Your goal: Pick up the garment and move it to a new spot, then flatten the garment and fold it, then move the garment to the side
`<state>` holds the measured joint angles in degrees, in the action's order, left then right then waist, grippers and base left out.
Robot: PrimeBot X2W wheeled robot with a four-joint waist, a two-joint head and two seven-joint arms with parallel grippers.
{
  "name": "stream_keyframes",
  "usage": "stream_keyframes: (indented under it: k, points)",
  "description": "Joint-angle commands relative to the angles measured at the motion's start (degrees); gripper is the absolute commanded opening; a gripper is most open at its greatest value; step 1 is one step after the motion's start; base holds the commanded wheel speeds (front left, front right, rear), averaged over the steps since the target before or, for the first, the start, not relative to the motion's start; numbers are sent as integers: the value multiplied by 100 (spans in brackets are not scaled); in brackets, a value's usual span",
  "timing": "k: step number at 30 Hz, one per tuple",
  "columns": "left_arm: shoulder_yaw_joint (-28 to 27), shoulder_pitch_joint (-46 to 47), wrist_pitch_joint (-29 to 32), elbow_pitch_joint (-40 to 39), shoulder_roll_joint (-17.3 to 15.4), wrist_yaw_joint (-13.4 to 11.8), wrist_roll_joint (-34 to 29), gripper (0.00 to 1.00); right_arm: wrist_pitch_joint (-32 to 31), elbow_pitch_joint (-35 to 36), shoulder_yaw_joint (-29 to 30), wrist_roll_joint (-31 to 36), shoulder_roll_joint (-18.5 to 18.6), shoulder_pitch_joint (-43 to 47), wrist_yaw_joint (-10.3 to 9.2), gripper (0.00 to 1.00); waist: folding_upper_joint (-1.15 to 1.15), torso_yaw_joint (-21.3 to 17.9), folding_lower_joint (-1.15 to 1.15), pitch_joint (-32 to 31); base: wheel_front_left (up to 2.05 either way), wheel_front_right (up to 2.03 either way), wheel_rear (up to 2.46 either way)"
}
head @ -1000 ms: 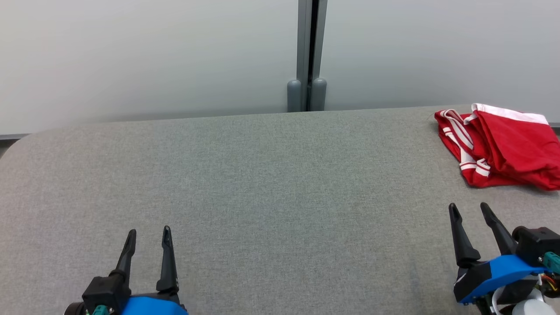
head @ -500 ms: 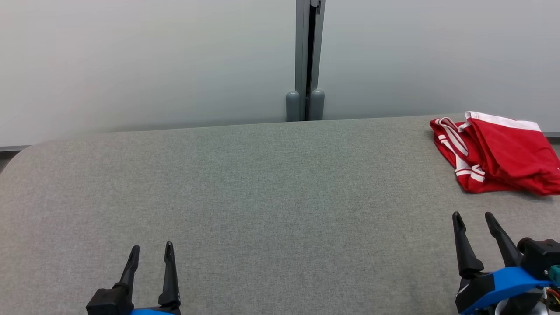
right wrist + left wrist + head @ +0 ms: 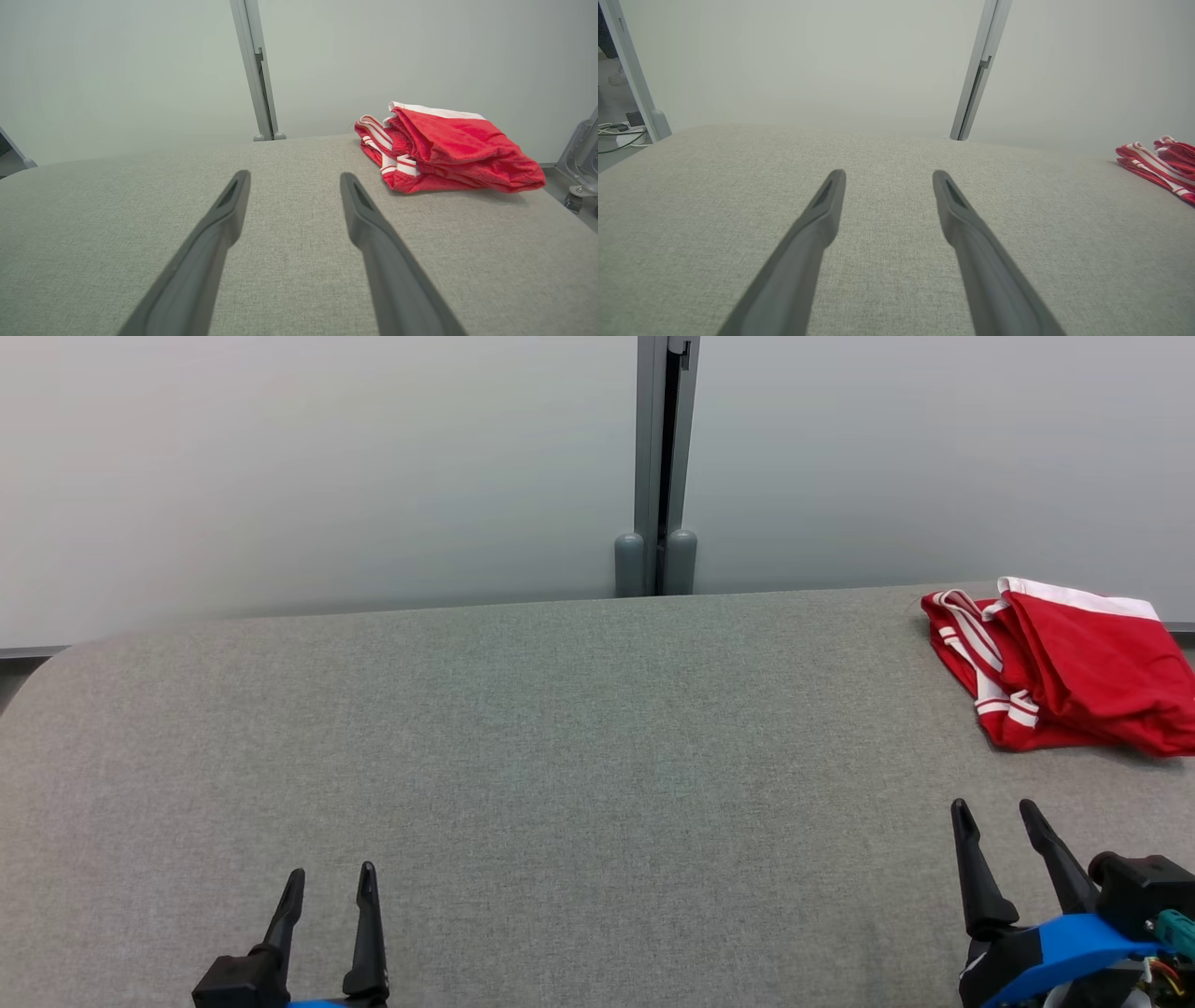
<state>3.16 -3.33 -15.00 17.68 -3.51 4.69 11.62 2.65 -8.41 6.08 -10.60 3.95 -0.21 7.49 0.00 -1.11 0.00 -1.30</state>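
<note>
Pale wall [image 3: 280,457] at back w/ a grey post [image 3: 665,448] in the middle. Grey fabric table [image 3: 560,756] spans the front. Red garment [image 3: 1074,672] w/ white stripes lies folded at the table's far right, by the back edge. Left fingers [image 3: 366,933] at lower left: spread open, nothing btwn them, over bare table, well apart from the garment. Right fingers [image 3: 974,865] at lower right: also open & empty, nearer the garment but not touching it.
</note>
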Motion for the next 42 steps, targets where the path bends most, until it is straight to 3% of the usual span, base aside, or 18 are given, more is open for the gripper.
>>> stream_keyframes:
  k: [1,7,8,13,42]
  points:
    - [-4,90,-22,21,-27,24,7,100,28,-20,9,-7,-28,88,1,100,0,-3,0,4,0,0,0]
    - [28,111,-23,89,-48,43,19,100,45,-58,15,-24,-58,85,1,100,0,25,0,6,0,0,0]
    - [14,13,0,85,-21,39,2,0,12,-49,3,-4,-34,21,0,0,0,25,0,5,0,0,0]
    - [-8,-57,62,299,24,41,71,0,-32,-300,8,-68,-52,66,-1,0,0,26,0,6,0,0,0]
    - [-365,340,826,41,38,133,2997,0,-354,-378,19,-3039,-70,-197,-1,0,0,47,0,41,0,0,0]
